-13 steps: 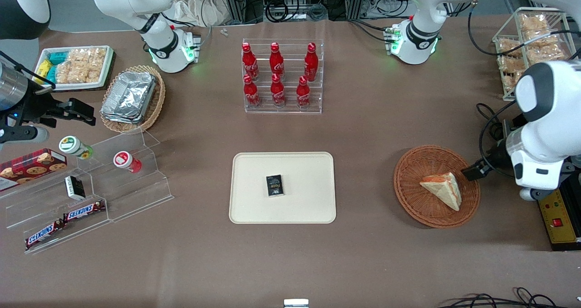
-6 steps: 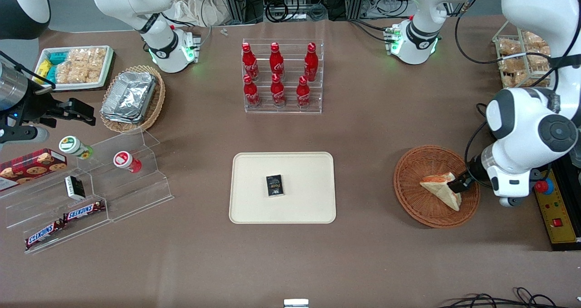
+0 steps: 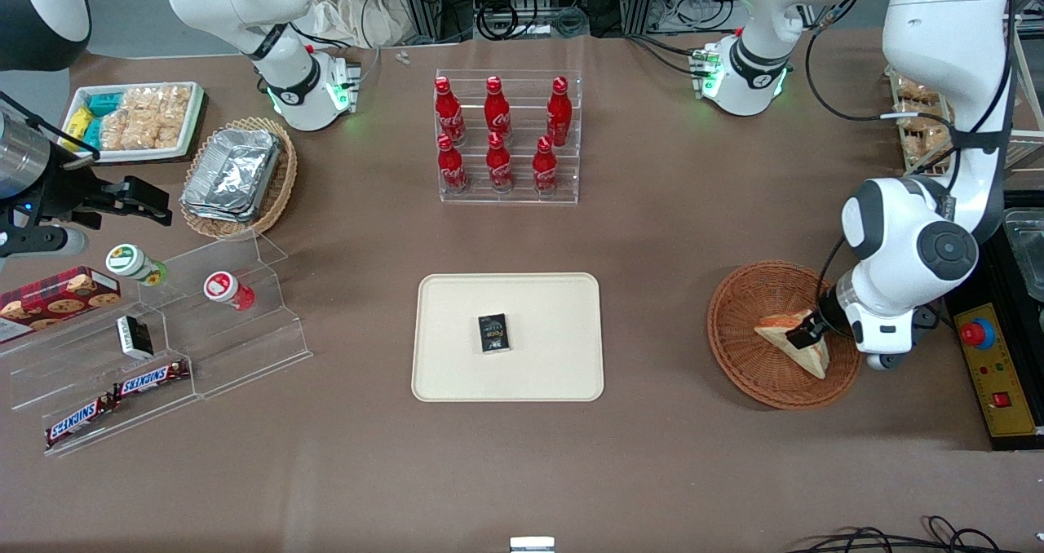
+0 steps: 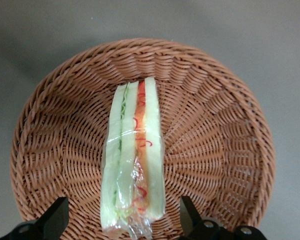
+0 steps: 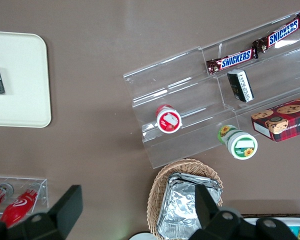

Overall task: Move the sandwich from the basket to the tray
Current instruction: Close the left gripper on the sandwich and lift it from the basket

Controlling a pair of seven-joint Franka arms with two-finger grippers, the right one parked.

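Observation:
The sandwich (image 3: pixel 785 330), a plastic-wrapped wedge of pale bread, lies in the round reddish-brown wicker basket (image 3: pixel 738 316) toward the working arm's end of the table. My left gripper (image 3: pixel 806 333) is low over its wider end. In the left wrist view the sandwich (image 4: pixel 135 165) shows its green and orange-red filling edge-on. The gripper (image 4: pixel 124 220) is open, one black finger on each side of the wedge with a gap to the bread. The basket (image 4: pixel 225 150) surrounds it. The cream tray (image 3: pixel 555 308) lies mid-table, toward the parked arm from the basket.
A small black packet (image 3: pixel 493 332) lies on the tray. A clear rack of red bottles (image 3: pixel 506 137) stands farther from the front camera than the tray. A control box with a red button (image 3: pixel 995 365) sits beside the basket at the table's edge. Stepped acrylic shelves with snacks (image 3: pixel 163 341) sit toward the parked arm's end.
The left arm has come down over the basket. Its gripper moved straight down over the sandwich's wide end and now straddles it.

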